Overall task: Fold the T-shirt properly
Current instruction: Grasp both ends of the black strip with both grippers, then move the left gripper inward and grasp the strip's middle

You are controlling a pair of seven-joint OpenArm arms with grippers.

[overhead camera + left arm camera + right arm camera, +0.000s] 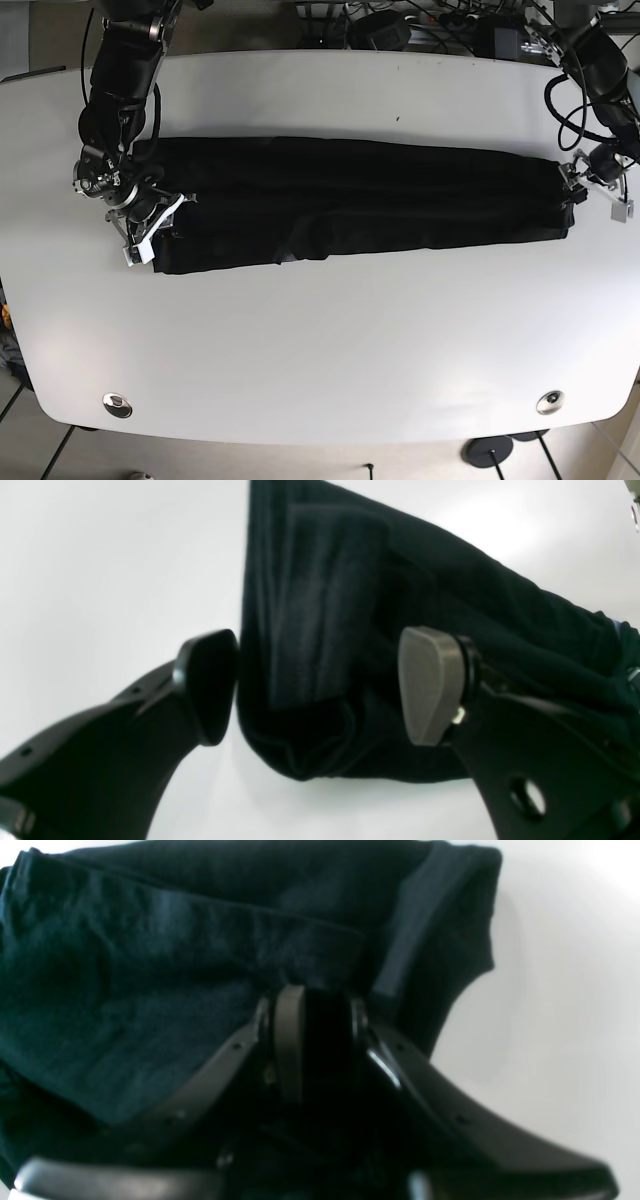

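Note:
The black T-shirt lies on the white table as a long strip folded lengthwise, running left to right. In the base view my right gripper is at the strip's left end. The right wrist view shows this gripper with its fingers close together, pinching a fold of the T-shirt. My left gripper is at the strip's right end. In the left wrist view it is open, its fingers straddling the rounded end of the T-shirt.
The white table reaches well past the shirt at front and back. Cables and equipment crowd the back edge. Two round metal fittings sit near the front corners.

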